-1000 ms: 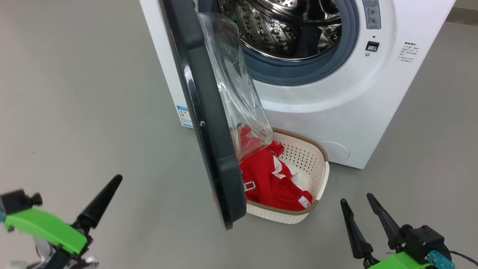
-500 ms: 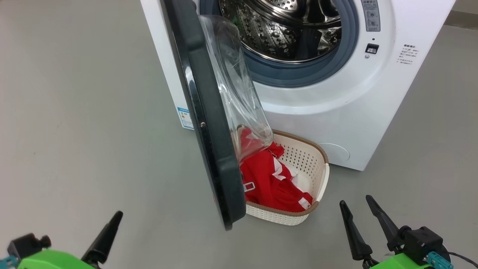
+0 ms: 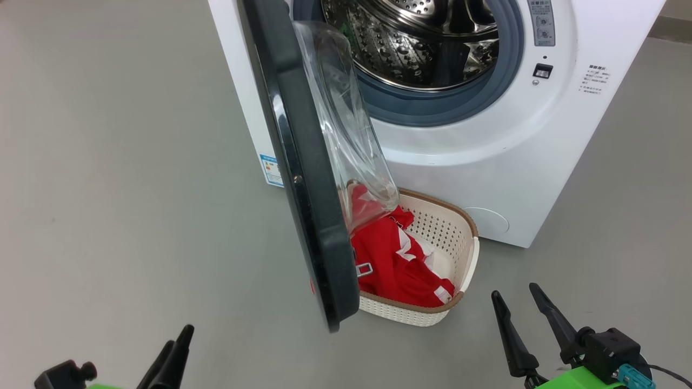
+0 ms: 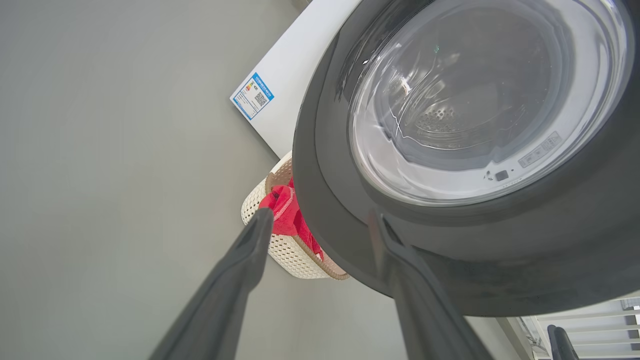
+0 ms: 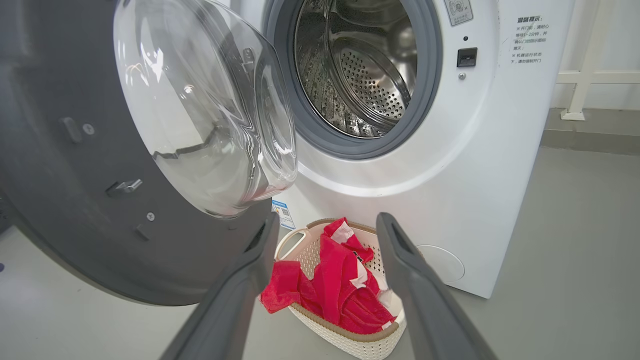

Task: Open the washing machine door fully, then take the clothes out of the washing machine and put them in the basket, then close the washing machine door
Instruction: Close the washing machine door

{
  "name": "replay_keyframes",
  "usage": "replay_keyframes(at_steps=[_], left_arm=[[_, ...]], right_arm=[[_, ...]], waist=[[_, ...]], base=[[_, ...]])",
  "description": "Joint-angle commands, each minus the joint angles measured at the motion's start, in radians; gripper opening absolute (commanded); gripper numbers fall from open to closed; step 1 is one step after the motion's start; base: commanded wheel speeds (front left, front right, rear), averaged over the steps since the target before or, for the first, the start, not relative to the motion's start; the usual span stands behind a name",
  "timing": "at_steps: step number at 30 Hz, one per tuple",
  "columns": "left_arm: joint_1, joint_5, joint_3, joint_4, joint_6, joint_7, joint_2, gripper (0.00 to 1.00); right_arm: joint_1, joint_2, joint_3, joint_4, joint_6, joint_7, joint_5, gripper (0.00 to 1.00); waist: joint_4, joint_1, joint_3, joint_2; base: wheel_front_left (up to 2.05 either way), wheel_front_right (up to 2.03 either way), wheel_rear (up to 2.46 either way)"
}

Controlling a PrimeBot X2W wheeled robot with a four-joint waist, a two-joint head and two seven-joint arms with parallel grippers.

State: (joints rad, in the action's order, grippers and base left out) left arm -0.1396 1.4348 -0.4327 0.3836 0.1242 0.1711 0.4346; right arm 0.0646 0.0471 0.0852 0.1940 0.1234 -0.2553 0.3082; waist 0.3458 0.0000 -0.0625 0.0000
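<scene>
The washing machine door [image 3: 303,178] stands open, edge-on to my head view, its glass bowl [image 3: 346,124] facing the washing machine [image 3: 486,162]. The steel drum [image 3: 421,38] shows no fabric. Below the door, the basket [image 3: 457,232] sits on the floor against the machine's front, and the red clothes [image 3: 394,259] lie in it. My left gripper [image 3: 178,335] is open, low at the door's outer side; in its wrist view its tips [image 4: 320,215] frame the door's lower rim [image 4: 500,240] without touching it. My right gripper [image 3: 521,302], open and holding nothing, points at the clothes [image 5: 340,285].
Grey floor [image 3: 108,162] spreads wide to the left of the door. A blue sticker [image 3: 270,170] marks the machine's lower left corner. A white rail [image 5: 590,75] and a wall stand behind the machine's right side.
My left gripper has sunk toward the bottom edge of the head view and shifted slightly right. The door, basket, clothes and right gripper have kept their places.
</scene>
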Motion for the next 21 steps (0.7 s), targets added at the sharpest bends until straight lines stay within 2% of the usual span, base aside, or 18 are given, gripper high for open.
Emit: replay_keyframes(at_steps=[1,10,15,21], left_arm=[[-0.014,-0.023,0.02,-0.005,0.007,0.029,0.052,1.0],[-0.022,-0.125,-0.034,0.045,0.007,0.089,0.05,1.0],[-0.012,-0.264,0.073,0.062,0.007,0.09,-0.005,1.0],[0.02,-0.508,0.183,0.046,0.007,0.09,-0.069,1.0]], right_arm=[[-0.005,0.003,0.029,-0.021,0.007,-0.006,0.007,1.0],[-0.006,0.003,0.025,-0.021,0.007,-0.006,0.006,1.0],[-0.007,0.003,0.025,-0.022,0.007,-0.006,0.007,1.0],[-0.01,0.003,0.022,-0.021,0.007,-0.006,0.005,1.0]], waist=[[0.0,0.0,0.0,0.0],[0.005,0.0,0.0,0.0],[0.007,0.0,-0.001,0.0],[0.009,0.0,-0.005,0.0]], base=[[0.0,0.0,0.0],[0.0,0.0,0.0],[0.0,0.0,0.0],[0.0,0.0,0.0]])
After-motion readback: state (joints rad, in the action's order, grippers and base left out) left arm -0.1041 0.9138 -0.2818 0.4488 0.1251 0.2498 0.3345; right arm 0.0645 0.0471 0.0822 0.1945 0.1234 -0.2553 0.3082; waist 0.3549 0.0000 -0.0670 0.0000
